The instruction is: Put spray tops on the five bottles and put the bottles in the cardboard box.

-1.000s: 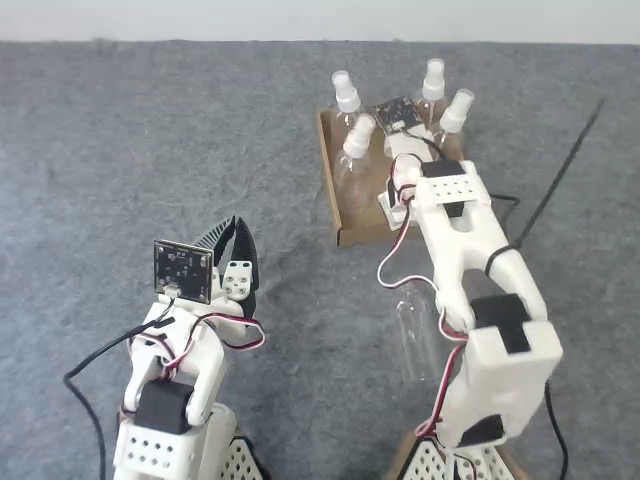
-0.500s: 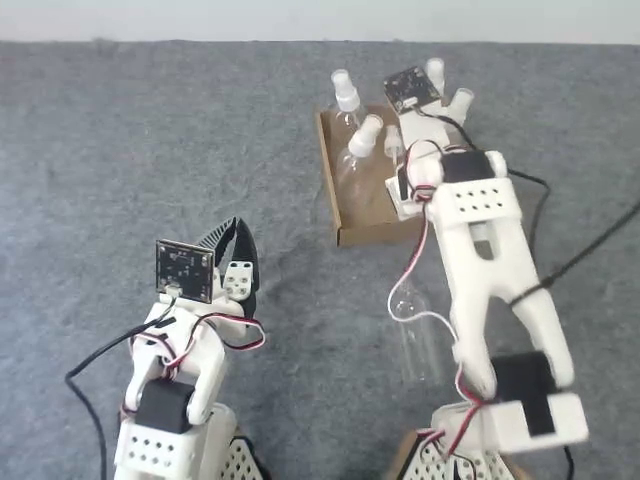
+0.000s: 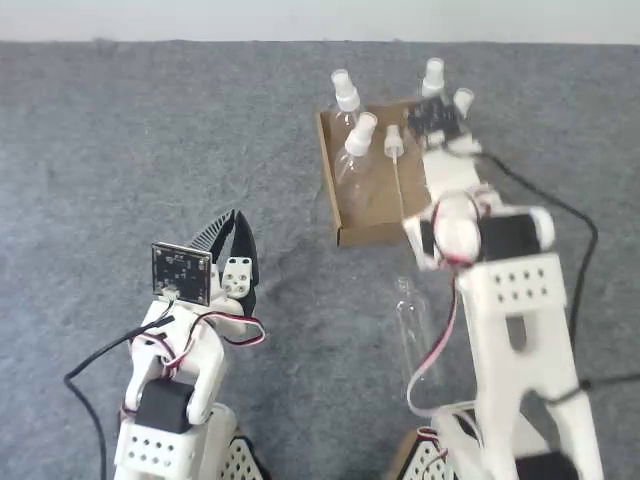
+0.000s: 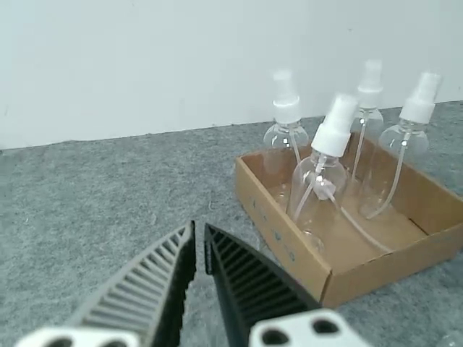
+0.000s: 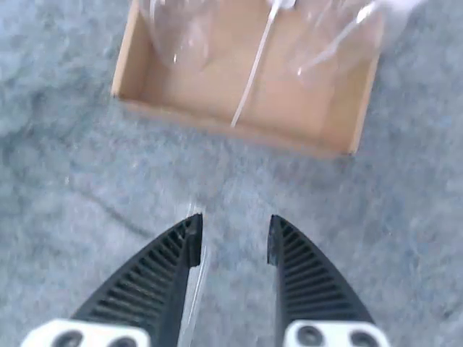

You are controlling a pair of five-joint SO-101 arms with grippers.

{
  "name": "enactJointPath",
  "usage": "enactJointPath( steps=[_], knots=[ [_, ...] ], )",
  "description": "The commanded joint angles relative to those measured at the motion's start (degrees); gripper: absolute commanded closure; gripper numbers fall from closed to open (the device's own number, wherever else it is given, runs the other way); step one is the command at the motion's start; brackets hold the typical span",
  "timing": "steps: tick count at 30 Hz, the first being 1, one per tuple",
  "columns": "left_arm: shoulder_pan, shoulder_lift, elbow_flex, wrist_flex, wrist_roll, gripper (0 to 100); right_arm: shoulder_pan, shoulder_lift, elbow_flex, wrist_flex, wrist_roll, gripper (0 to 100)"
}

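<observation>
High view: the topless bottle (image 3: 413, 322) lies on the surface (image 3: 150, 130) near the cardboard box (image 3: 368, 236), where a loose spray top (image 3: 393, 141) lies. The right gripper (image 5: 233, 233) stands apart, the left gripper (image 4: 200, 246) together, empty. Reaching for that top may knock over the standing bottles (image 4: 315, 184) beside it.

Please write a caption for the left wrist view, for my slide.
The shut left gripper faces the cardboard box, where four spray-topped bottles stand.
</observation>
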Motion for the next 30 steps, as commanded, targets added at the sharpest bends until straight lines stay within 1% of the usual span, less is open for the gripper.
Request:
enactJointPath(
  steps=[1, 4, 8, 11, 16, 22, 30],
  knots=[
    [-0.18, -0.7, 3.91, -0.18, -0.44, 99, 0.04, -12.88, 13.71, -4.62, 0.79, 88.7],
    [-0.18, -0.7, 9.27, -0.09, -0.44, 99, -0.31, -19.38, 22.59, -6.29, 0.79, 88.7],
    [-0.97, -0.7, 9.36, 1.93, -0.35, 99, 0.04, -27.47, 32.26, -6.99, 0.79, 88.7],
    [-2.99, -0.7, 9.36, 2.29, -0.09, 99, 0.04, -33.19, 38.07, -7.52, 0.79, 88.7],
    [-7.82, -0.26, 9.36, 4.31, -0.26, 99, -0.04, -42.15, 46.95, -12.09, 0.79, 88.7],
    [-7.82, -0.26, 9.36, 9.41, -0.09, 99, 0.13, -50.95, 56.79, -14.64, 0.79, 88.7],
    [-8.26, -0.26, 9.36, 10.11, -0.26, 99, 0.13, -67.65, 67.96, -14.29, 0.79, 88.7]
  ],
)
